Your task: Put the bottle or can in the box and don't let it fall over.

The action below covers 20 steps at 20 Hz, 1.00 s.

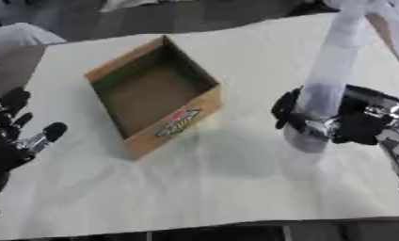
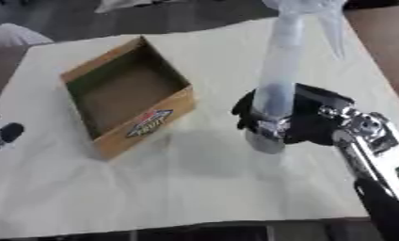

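A tall clear plastic bottle (image 1: 331, 70) is held upright to the right of the box, its base well above the table. My right hand (image 2: 306, 117) is shut round the bottle's lower part, fingers curled across its front. The open cardboard box (image 1: 153, 94), brown with a coloured label on its near wall, lies at the centre left and holds nothing that I can see. My left hand (image 1: 13, 136) rests open at the left edge, fingers up, well away from the box.
A cream cloth covers the table (image 1: 219, 188), whose front edge runs along the bottom of the view. Dark floor and a pale object (image 1: 21, 35) lie beyond the far left corner.
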{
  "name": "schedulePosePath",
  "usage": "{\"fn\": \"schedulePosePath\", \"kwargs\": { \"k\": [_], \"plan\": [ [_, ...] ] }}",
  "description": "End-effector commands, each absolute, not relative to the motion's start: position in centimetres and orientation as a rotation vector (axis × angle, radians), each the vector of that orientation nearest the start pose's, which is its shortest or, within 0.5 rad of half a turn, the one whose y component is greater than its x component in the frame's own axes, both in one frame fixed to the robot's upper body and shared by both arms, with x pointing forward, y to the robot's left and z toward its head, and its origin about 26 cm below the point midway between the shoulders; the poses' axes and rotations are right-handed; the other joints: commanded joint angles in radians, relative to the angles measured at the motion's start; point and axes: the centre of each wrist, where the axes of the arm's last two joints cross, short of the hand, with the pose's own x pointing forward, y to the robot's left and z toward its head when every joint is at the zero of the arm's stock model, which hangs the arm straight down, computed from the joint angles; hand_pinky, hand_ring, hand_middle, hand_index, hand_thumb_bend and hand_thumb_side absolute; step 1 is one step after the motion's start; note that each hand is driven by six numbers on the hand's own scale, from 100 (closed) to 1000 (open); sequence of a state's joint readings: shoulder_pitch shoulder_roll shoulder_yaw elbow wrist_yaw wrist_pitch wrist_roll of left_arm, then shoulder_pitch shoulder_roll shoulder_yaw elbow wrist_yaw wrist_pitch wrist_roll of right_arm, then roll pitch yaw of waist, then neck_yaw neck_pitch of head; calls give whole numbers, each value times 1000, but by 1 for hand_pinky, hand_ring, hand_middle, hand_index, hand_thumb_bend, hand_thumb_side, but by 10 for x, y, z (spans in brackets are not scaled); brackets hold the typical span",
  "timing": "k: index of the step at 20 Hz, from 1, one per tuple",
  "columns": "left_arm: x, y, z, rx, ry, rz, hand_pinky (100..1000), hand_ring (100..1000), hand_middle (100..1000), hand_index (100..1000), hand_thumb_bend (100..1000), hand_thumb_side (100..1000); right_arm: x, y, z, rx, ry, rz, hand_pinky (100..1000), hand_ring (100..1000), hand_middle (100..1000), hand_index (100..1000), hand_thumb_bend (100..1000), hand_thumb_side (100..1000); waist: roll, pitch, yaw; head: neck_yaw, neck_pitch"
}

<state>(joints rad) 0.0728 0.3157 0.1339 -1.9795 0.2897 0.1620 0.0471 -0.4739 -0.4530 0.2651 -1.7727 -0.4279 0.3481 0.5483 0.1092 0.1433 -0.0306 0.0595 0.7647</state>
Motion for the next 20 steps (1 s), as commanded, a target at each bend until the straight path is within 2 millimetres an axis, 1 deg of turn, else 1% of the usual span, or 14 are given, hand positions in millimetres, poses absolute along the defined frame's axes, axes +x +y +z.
{"fn": "schedulePosePath", "kwargs": {
  "k": [1, 6, 11, 16, 20],
  "plan": [
    [244, 332, 118, 120, -1794, 4, 1000, 1000, 942, 746, 790, 100, 340, -214, 208, 669, -1619, 963, 953, 636, 644, 120, 100, 149, -4, -16, 2, -2, 5],
    [244, 332, 118, 121, -1794, 1, 1000, 1000, 943, 746, 780, 100, 343, -199, 226, 716, -1673, 971, 951, 632, 632, 111, 100, 166, -4, -14, 6, -12, 5],
    [245, 331, 118, 113, -1794, -7, 1000, 1000, 942, 745, 772, 100, 352, -178, 248, 743, -1730, 971, 943, 628, 623, 113, 100, 178, -3, -9, 15, -27, 5],
    [248, 328, 121, 88, -1799, -24, 1000, 1000, 943, 743, 760, 100, 364, -151, 275, 761, -1789, 999, 942, 623, 610, 115, 100, 192, 3, 1, 44, -73, -9],
    [251, 324, 124, 65, -1807, -35, 1000, 1000, 942, 741, 756, 100, 382, -129, 291, 740, -1816, 1010, 929, 623, 611, 116, 100, 191, 2, 12, 72, -105, -24]
  ]
}}
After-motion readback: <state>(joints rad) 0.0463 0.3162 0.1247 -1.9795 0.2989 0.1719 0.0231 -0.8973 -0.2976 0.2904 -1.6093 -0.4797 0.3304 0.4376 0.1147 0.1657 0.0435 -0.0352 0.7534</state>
